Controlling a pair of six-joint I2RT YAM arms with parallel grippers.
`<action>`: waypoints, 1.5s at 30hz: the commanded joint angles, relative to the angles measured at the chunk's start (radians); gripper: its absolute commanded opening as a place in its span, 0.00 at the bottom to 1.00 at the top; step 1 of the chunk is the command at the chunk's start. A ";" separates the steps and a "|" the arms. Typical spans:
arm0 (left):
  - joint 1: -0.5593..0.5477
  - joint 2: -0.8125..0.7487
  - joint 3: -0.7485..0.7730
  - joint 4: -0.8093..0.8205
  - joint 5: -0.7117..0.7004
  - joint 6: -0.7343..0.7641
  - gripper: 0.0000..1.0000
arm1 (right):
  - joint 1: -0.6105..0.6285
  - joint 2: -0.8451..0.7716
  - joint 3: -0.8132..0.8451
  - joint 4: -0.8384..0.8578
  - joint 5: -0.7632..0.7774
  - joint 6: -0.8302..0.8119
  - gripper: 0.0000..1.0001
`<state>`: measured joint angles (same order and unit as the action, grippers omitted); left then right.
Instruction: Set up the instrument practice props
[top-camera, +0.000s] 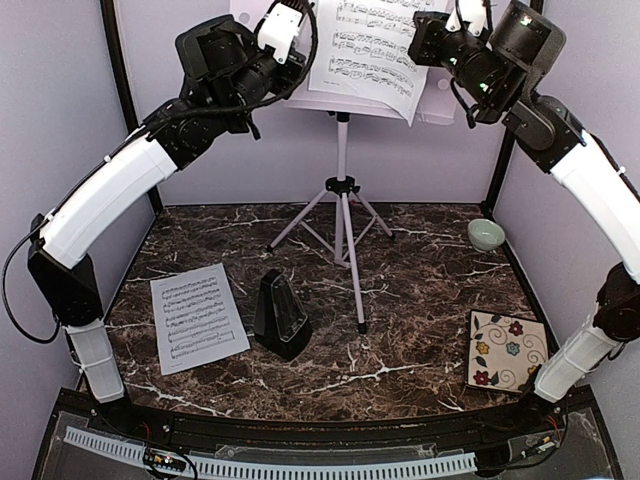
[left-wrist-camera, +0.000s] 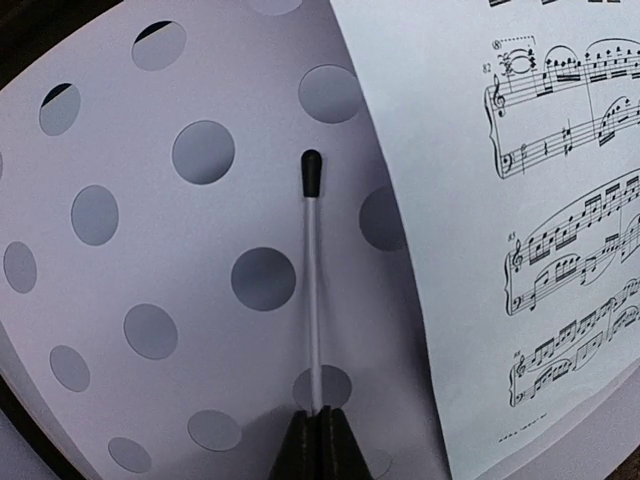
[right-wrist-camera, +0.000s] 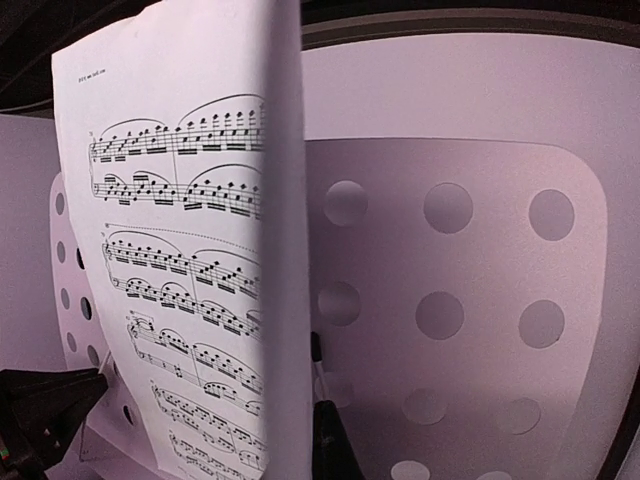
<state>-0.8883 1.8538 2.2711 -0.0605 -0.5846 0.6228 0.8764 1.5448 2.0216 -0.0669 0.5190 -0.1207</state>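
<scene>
The white music stand (top-camera: 343, 170) stands at the back centre on its silver tripod. A printed music sheet (top-camera: 370, 50) leans askew on its hole-dotted desk (left-wrist-camera: 200, 250). My left gripper (left-wrist-camera: 320, 425) is up at the desk's left side (top-camera: 285, 25), shut on a thin silver holder wire (left-wrist-camera: 313, 290) with a black tip. My right gripper (right-wrist-camera: 322, 420) is at the desk's right side (top-camera: 468, 15), shut. The sheet's curled edge (right-wrist-camera: 285, 250) runs into its jaws and hides one finger. A second music sheet (top-camera: 198, 317) lies flat at front left, and the black pyramid metronome (top-camera: 281, 315) stands beside it.
A pale green bowl (top-camera: 486, 235) sits at the back right. A floral tile (top-camera: 507, 350) lies at the front right. The tripod legs (top-camera: 355, 270) spread over the middle of the marble table. Purple walls close in the back and sides.
</scene>
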 joint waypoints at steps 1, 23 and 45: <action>0.009 -0.078 -0.087 0.160 0.004 0.026 0.00 | -0.007 -0.013 -0.007 0.109 0.090 0.009 0.00; 0.009 -0.127 -0.230 0.286 0.172 0.049 0.00 | -0.006 0.138 0.155 0.100 -0.019 -0.006 0.00; 0.017 -0.143 -0.300 0.436 0.119 0.102 0.00 | 0.056 0.059 0.052 0.270 0.081 -0.090 0.00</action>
<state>-0.8787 1.7649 1.9919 0.2913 -0.4576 0.7006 0.9066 1.6211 2.0731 0.1562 0.5816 -0.1753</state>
